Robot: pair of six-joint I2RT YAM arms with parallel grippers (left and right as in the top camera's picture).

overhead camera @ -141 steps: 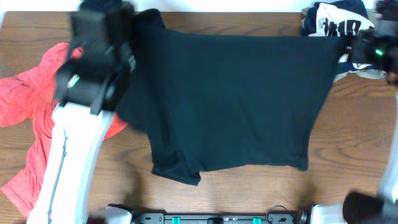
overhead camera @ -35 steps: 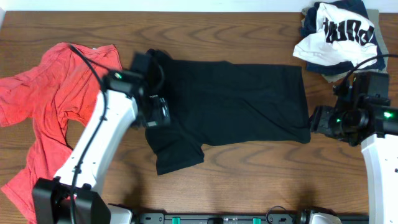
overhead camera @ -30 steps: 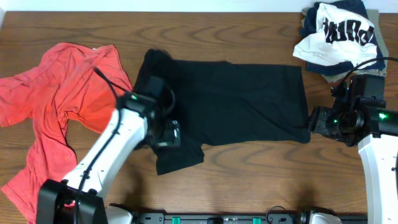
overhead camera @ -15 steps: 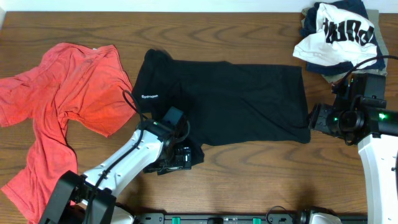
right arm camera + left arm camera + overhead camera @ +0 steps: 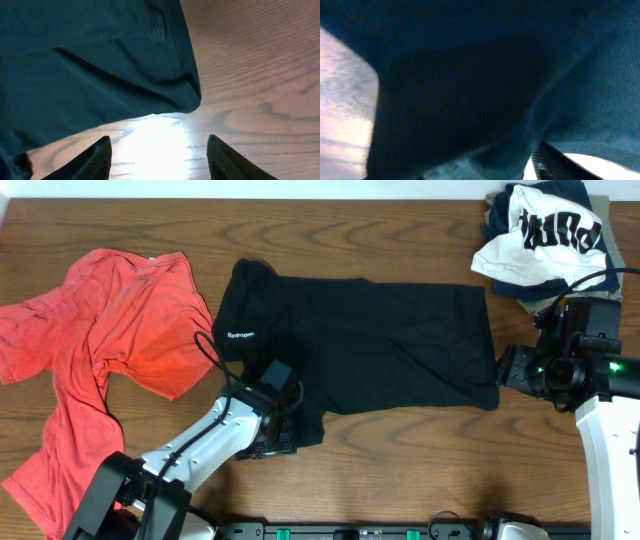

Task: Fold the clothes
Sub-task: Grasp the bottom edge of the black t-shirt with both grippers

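The black T-shirt (image 5: 380, 345) lies flat mid-table, its small white logo (image 5: 240, 335) near its left edge. The coral-red T-shirt (image 5: 90, 350) sprawls crumpled at the left. My left gripper (image 5: 287, 432) is down on the black sleeve at the shirt's front-left corner. Black fabric (image 5: 470, 85) fills the left wrist view, bunched over the jaws. Only one finger (image 5: 555, 162) shows, so the grip is unclear. My right gripper (image 5: 503, 370) (image 5: 159, 139) hangs open over bare wood, just off the shirt's front-right corner (image 5: 192, 102), with nothing between its fingers.
A heap of white and navy garments (image 5: 540, 230) sits at the back right corner, close behind the right arm (image 5: 600, 370). The left arm (image 5: 190, 455) lies across the wooden table (image 5: 400, 470) between the red shirt and the black sleeve.
My left arm slid from the shirt's left edge toward the front and dropped onto the sleeve, uncovering the logo. Its jaws have narrowed. The right arm has barely moved.
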